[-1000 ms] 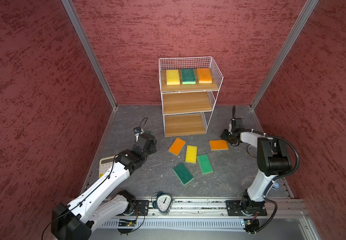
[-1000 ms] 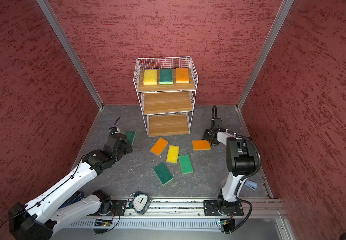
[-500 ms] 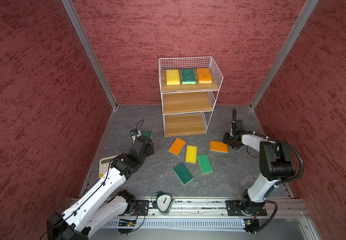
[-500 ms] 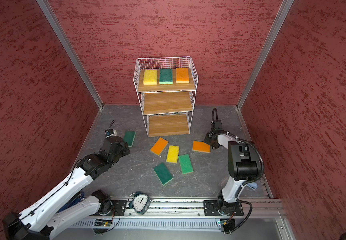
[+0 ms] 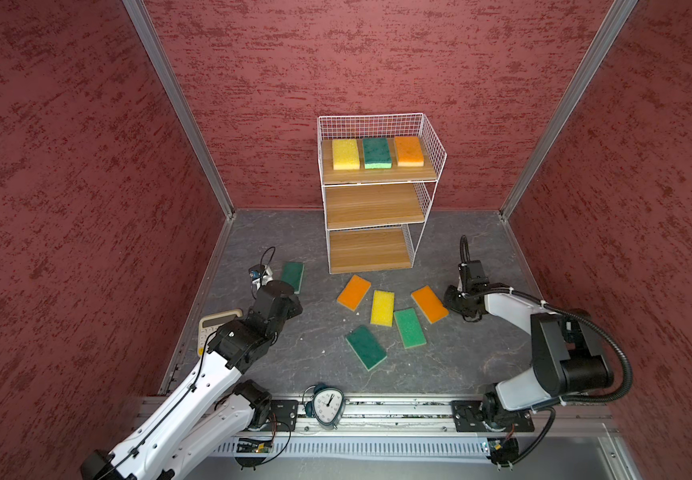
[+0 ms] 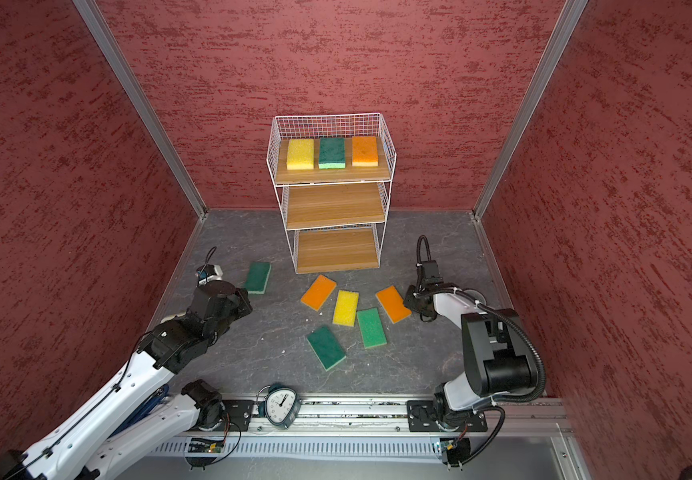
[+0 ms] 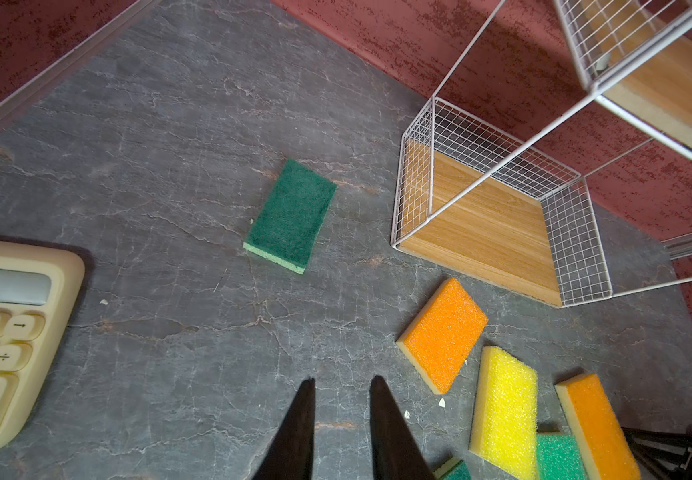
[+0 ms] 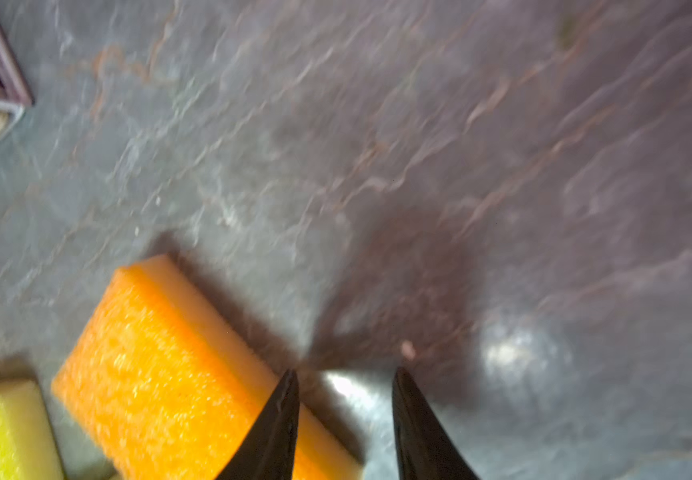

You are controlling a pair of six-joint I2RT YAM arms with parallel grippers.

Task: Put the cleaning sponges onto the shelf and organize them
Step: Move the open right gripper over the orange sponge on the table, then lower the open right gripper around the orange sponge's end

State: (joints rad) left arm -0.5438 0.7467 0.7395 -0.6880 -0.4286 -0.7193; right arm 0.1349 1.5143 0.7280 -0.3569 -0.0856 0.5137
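Reading both top views left to right.

Far left of the floor: the calculator [image 5: 216, 328] is sitting half under my left arm.

In the left wrist view the left gripper [image 7: 343, 380] is hovering over bare floor. The fingers [image 7: 302, 428] are slightly parted, a narrow strip of floor is showing between them, and they're gripping and touching nothing.

The lone dark green sponge [image 5: 292, 276] is lying flat just above that wrist in frame. It's left of the shelf [image 5: 373, 203] and clear of it.

The shelf is standing centre-back against the wall. Its top tier is carrying the top yellow sponge [image 5: 345, 154], top green sponge [image 5: 376, 153] and top orange sponge [image 5: 409, 151] side by side in a row.

Five sponges are lying on the floor below the shelf in frame:
- left orange sponge [image 5: 354, 292]
- floor yellow sponge [image 5: 382, 307]
- light green sponge [image 5: 409, 328], just beside the yellow one
- low dark green sponge [image 5: 365, 347], lowest of the group
- right orange sponge [image 5: 429, 304]

The right gripper [image 8: 347, 372] is sitting low at that last sponge's right end. The right wrist view is blurring, but I'm seeing its fingers [image 8: 277, 428] apart, wider than the left pair, with floor between them and nothing clamped. One finger is overlapping the sponge's edge, and I can't tell if it's making contact.

Bottom centre, the clock [image 5: 327, 408] is resting on the rail.
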